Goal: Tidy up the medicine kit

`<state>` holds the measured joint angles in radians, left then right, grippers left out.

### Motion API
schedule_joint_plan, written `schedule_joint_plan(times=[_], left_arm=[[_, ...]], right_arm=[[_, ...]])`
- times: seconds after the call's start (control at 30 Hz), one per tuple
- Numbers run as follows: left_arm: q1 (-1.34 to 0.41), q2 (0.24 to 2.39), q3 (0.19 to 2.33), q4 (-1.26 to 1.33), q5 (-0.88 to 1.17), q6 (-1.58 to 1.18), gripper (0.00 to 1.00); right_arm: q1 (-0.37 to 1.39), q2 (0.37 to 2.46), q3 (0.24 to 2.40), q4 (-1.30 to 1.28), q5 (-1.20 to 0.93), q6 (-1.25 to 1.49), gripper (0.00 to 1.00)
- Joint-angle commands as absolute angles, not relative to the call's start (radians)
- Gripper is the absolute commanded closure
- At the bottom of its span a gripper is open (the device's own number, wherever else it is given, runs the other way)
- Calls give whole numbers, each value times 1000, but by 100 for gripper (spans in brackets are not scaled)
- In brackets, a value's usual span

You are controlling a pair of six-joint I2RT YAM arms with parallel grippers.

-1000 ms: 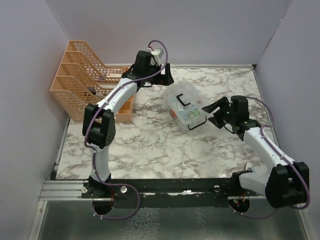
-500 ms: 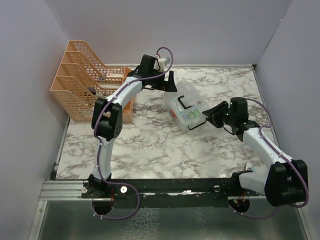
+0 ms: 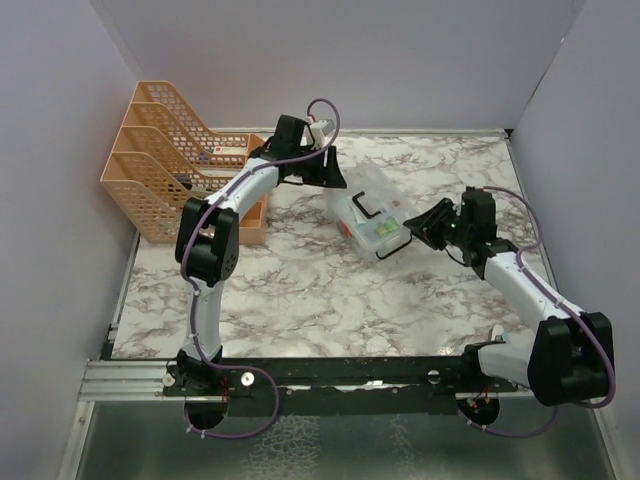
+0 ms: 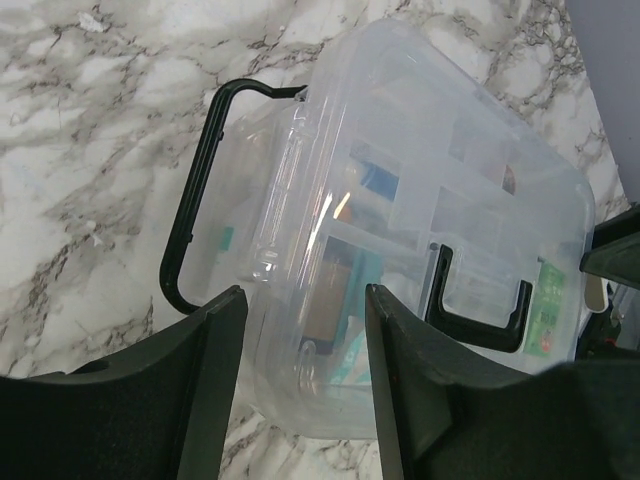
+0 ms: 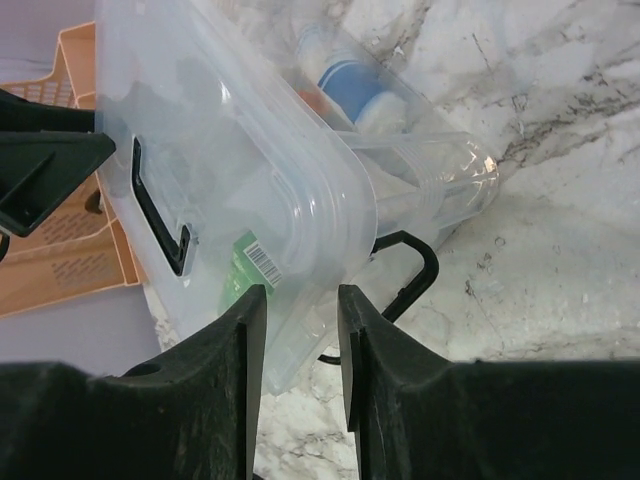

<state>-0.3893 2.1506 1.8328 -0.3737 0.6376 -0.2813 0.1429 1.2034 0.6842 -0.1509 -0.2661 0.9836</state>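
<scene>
My right gripper (image 5: 300, 302) is nearest. Its two fingers stand fairly narrow, one on each side of the near edge of the medicine kit (image 3: 370, 212), with the rim of the clear lid (image 5: 230, 150) running up between them.

The kit sits on the marble table (image 3: 300, 285), right of the middle and between my two arms. Through the plastic I can make out a blue and white bottle (image 5: 350, 85) and a green packet with a barcode (image 5: 248, 262). All the medicines I can see are inside the box. The lid, with its small black handle (image 5: 160, 215), looks tilted over the base rather than seated flat.

Across the kit, my left gripper (image 4: 305, 295) reaches in from the far side. Its fingers are about half open and straddle the far rim, close to the plastic on both sides. Beside them the large black carrying loop (image 4: 190, 210) lies out on the marble. I cannot tell whether either pair of fingers is actually pressing on the plastic or only bracketing it, because the clear walls hide the contact.

Farthest away, at the back left, is the orange mesh rack (image 3: 165, 175), well apart from the kit.

I judge the sorting mostly done, since the contents are in their compartments. What is left is to square the lid over the base and press it shut. That is best done with both grippers working opposite edges so the light box doesn't skate across the table.
</scene>
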Motion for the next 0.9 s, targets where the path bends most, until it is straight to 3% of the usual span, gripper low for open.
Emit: schedule_joint_plan(times=[0.0, 0.43, 0.87], left_arm=[[-381, 2082, 1704, -445, 581, -307, 52], [-393, 1754, 1107, -261, 531, -499, 55], [-501, 1469, 844, -242, 442, -609, 55]], right_arm=[[145, 1286, 714, -174, -343, 803, 69], [144, 1419, 849, -238, -535, 422, 70], [186, 1442, 868, -280, -689, 309, 70]])
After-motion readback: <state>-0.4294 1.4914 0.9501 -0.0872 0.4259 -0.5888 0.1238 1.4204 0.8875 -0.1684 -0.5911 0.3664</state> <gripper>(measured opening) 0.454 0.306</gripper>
